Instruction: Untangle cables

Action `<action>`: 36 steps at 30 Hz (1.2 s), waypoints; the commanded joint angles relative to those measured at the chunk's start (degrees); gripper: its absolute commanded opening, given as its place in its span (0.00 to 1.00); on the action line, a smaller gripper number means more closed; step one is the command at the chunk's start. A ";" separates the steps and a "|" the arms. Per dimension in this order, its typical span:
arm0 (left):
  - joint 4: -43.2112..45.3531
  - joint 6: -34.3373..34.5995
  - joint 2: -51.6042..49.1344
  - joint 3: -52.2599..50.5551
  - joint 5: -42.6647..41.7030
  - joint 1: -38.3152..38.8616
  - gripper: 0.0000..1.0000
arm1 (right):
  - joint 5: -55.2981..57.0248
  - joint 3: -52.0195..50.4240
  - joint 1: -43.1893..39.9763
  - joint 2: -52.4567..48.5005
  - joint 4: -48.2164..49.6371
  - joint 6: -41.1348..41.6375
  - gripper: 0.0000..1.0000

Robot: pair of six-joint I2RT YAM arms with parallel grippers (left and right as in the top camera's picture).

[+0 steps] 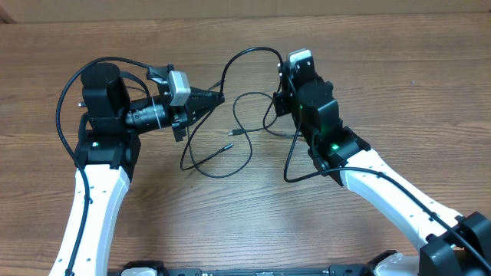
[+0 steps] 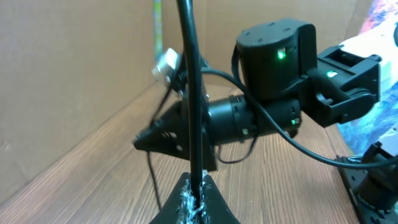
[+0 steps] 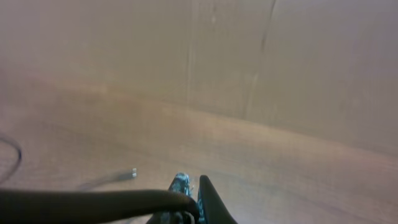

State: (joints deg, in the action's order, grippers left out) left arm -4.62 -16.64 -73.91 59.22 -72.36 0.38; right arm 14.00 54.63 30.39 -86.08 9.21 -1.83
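Spanning the overhead view, a wood-grain table (image 1: 245, 230) carries both arms. The left arm (image 1: 100, 192) enters from 7 o'clock and the right arm (image 1: 383, 184) from 4 o'clock. Beyond the table, the left wrist view shows a plain brown panel wall (image 2: 74, 62).

The left gripper (image 1: 219, 97) lies at 10 o'clock of table centre, its tip toward 3 o'clock. In its wrist view the fingers (image 2: 208, 202) are pinched together on one of the cables (image 1: 253, 50), which rises straight to 12 o'clock.

The right gripper (image 1: 281, 77) lies at 1 o'clock of centre. Its wrist view, blurred, shows it clamped on a cord running off toward 9 o'clock.

That strand arcs through the air between the two grippers. Slack loops rest on the table at 6 o'clock of that arc, between the arms. A small plug (image 1: 238, 133) lies inside the loops.
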 commanded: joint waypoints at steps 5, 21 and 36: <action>-0.90 0.39 0.07 0.50 4.98 0.02 0.04 | -15.50 0.15 -0.02 -0.13 -18.21 23.54 0.08; -22.86 7.91 -7.41 0.50 13.38 2.23 0.04 | -15.52 0.04 -2.89 -2.78 -39.82 33.62 1.00; -42.18 12.04 -20.61 0.50 38.51 12.20 0.04 | -2.08 0.04 -13.00 -2.80 -46.10 41.05 1.00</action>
State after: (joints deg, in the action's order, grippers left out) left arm -46.74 -7.03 -92.88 59.40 -37.08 10.98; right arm 9.96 54.59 20.43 -88.68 -36.62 37.32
